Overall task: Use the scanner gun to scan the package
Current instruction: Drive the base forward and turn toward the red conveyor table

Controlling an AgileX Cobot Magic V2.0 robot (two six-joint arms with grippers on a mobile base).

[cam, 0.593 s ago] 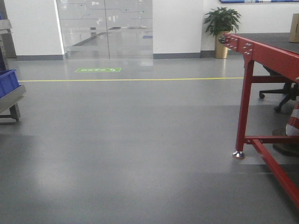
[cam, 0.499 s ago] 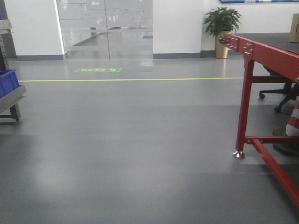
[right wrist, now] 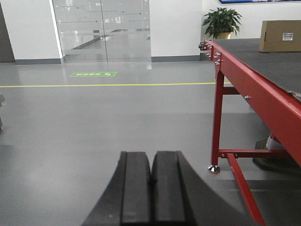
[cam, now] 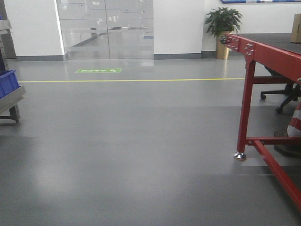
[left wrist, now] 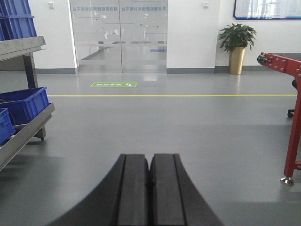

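The package [right wrist: 281,36], a tan cardboard box with a small white label, stands on the far end of the red-framed table [right wrist: 244,80]; a sliver of the package [cam: 297,28] shows at the right edge of the front view. The scanner gun is out of view. My left gripper [left wrist: 150,157] is shut with nothing between its black fingers, held above the grey floor. Over the floor left of the table, my right gripper [right wrist: 152,155] is shut and empty too, far short of the package.
The red table frame [cam: 247,89] with its foot [cam: 240,156] stands at the right. A metal shelf with blue bins [left wrist: 21,103] is at the left. A potted plant [cam: 223,28], glass doors [cam: 106,28] and an office chair [cam: 282,92] lie beyond.
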